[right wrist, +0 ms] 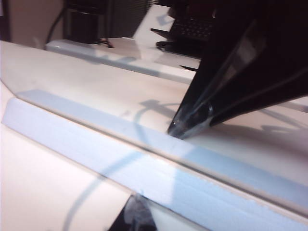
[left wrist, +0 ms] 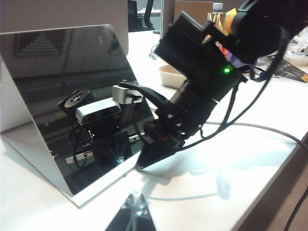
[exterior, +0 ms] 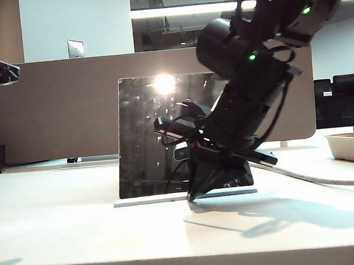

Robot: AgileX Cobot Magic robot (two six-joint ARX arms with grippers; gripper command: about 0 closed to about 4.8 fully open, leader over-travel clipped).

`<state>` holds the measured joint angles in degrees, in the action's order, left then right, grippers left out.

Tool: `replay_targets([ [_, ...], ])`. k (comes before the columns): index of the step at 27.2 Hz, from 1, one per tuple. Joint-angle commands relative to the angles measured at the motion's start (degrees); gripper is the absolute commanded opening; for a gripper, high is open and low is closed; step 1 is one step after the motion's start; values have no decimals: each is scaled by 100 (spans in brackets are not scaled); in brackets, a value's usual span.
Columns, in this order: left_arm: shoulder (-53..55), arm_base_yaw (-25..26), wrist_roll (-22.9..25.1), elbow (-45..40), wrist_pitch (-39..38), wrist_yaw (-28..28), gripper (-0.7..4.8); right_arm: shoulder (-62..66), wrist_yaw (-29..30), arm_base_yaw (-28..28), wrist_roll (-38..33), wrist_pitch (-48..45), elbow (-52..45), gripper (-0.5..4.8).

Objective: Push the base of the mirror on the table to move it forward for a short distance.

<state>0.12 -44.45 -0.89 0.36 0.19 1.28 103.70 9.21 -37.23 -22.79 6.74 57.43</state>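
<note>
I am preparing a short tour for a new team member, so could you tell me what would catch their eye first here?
First, the dark mirror standing mid-table on its thin white base, with a bright light spot glaring near its top. Next, the black arm sweeping down from the upper right, its right end effector shut to a point at the base's front edge. The left end effector is only a tip low in its own wrist view, near the mirror's corner.

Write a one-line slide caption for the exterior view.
Right gripper, fingers together, tips down at the front edge of the mirror's white base on the table; left gripper just visible at the far left edge of this view.
</note>
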Motion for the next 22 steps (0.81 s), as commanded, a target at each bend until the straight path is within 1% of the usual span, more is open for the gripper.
replay_targets([
  [1,2,13,24,4,66,0,-1,299,-166,9,33,367,184,-6],
  [12,2,317,24,4,66,-2,-1,1167,-186,146,35,372,1209,-6],
  [22,4,317,24,4,66,0,-1,1803,-254,354,33,372,1980,-6],
])
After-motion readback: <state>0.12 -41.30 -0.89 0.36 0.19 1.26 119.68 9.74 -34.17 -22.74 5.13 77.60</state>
